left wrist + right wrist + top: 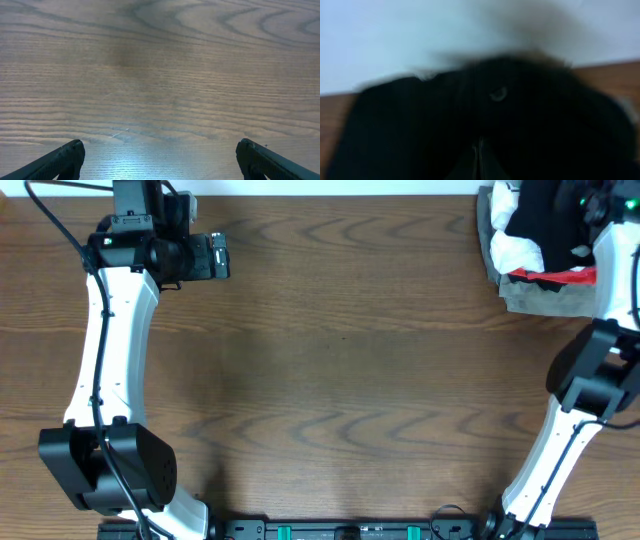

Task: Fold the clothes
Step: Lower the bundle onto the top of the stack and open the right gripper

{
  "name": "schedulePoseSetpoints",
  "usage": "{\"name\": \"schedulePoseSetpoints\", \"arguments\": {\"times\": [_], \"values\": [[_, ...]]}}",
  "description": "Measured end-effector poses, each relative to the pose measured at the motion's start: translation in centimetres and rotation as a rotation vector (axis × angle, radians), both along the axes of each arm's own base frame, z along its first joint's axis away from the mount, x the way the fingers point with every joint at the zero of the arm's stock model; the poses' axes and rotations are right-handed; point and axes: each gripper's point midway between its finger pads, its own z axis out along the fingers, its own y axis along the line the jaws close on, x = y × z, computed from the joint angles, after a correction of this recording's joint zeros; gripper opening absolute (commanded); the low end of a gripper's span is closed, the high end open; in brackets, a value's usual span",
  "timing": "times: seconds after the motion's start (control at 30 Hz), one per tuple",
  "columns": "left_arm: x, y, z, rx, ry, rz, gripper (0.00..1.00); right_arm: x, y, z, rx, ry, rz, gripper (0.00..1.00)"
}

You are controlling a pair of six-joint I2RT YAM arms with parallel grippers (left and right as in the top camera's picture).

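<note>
The black T-shirt (540, 215) was at the far right corner of the wooden table (340, 360), on top of a small pile of clothes. It looked like a soft, dark lump without any flat shape; it was bunched up and stood higher than the other pieces. Under it lay a white garment (512, 252), then a narrow strip of red cloth (560, 275), and at the bottom a grey folded garment (545, 298). The pile touched the far edge of the table and was very near the right edge.

In the right wrist view the black cloth filled most of the middle and lower part of the picture and was blurred. One small pale mark (498, 93) showed on it, but I could not read what it was. The right gripper (478, 159) had its jaws clenched together, and the black fabric gathered just at their tips, so it was grasping the T-shirt.

The left gripper (160, 167) was at the far left side of the table, well apart from the pile. Its jaws stood wide and released, with nothing between them, only bare wood below.

Between the two arms the whole middle of the table was brown wood grain, from the far edge to the near edge.
</note>
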Motion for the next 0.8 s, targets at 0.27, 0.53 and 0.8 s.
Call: {"name": "schedulePoseSetpoints", "arguments": {"times": [0.27, 0.53, 0.8], "values": [[0.1, 0.0, -0.4, -0.001, 0.009, -0.001, 0.98, -0.4, -1.0, -5.5, 0.050, 0.099, -0.005, 0.01], [0.2, 0.0, -0.9, -0.001, 0.021, 0.000, 0.98, -0.5, -0.9, -5.1, 0.070, 0.092, 0.014, 0.07], [0.2, 0.0, -0.9, -0.001, 0.021, 0.000, 0.98, -2.5, -0.3, 0.4, 0.071, 0.062, 0.025, 0.76]]}}
